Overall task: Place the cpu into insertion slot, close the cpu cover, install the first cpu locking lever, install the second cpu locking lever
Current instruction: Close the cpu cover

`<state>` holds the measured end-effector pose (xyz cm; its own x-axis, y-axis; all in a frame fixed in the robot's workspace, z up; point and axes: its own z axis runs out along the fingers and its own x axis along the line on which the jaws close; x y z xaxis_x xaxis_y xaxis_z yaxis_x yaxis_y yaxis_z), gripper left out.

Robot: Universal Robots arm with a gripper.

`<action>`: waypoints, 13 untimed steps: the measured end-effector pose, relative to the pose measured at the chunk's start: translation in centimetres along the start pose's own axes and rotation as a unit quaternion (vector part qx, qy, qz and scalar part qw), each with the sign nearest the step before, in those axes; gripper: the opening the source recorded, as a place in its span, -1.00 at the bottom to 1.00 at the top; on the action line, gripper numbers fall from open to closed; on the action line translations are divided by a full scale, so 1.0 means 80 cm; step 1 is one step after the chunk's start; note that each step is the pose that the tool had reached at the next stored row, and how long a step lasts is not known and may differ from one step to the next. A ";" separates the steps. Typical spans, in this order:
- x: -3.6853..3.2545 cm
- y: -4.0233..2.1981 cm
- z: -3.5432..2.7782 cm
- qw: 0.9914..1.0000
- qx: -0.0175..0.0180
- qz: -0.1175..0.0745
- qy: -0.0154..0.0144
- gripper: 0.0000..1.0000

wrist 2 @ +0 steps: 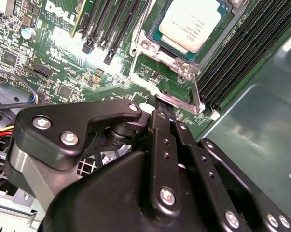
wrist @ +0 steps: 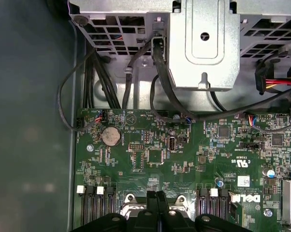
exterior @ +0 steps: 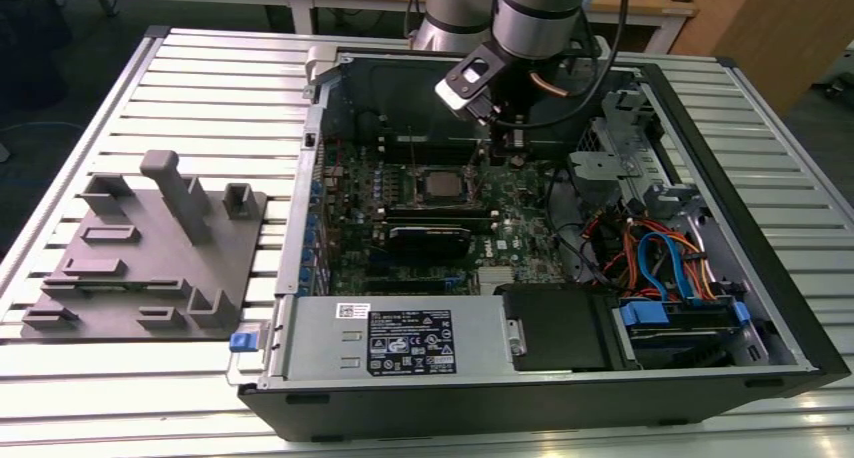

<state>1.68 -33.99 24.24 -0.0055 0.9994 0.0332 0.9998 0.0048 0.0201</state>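
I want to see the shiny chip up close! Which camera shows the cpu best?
The second wrist view: the cpu looks large and near. In the exterior view it is a tiny square on the board. In the first wrist view the gripper covers that spot.

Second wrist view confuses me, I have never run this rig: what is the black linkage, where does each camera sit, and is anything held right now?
The black linkage is the gripper at the end of the one robot arm; both wrist cameras ride beside it. The second wrist view looks past its fingers, which are pressed together, at the cpu, seated on the green motherboard with the silvery cpu cover framing it. The tips sit by a thin silver lever; whether they pinch it I cannot tell. The first wrist view looks across the motherboard toward black cables. The exterior view stands off the arm: an open computer case lies on a slatted table, a grey fixture tray on the exterior view's left.
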 end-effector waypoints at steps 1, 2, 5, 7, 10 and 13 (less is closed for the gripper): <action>0.0000 -0.0003 0.0000 1.000 0.000 0.000 0.000 -0.79; 0.0000 -0.0006 0.0000 1.000 0.000 0.000 0.000 -0.79; 0.0000 -0.0010 0.0000 1.000 0.000 0.000 0.000 -0.79; 0.0000 -0.0012 0.0000 1.000 0.000 0.000 0.000 -0.79; 0.0000 -0.0021 0.0000 1.000 0.000 0.000 0.000 -0.79; 0.0000 -0.0034 0.0000 1.000 0.000 0.000 0.000 -0.79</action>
<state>1.41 -33.99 24.24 -0.0054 0.9994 0.0332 0.9998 0.0047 0.0201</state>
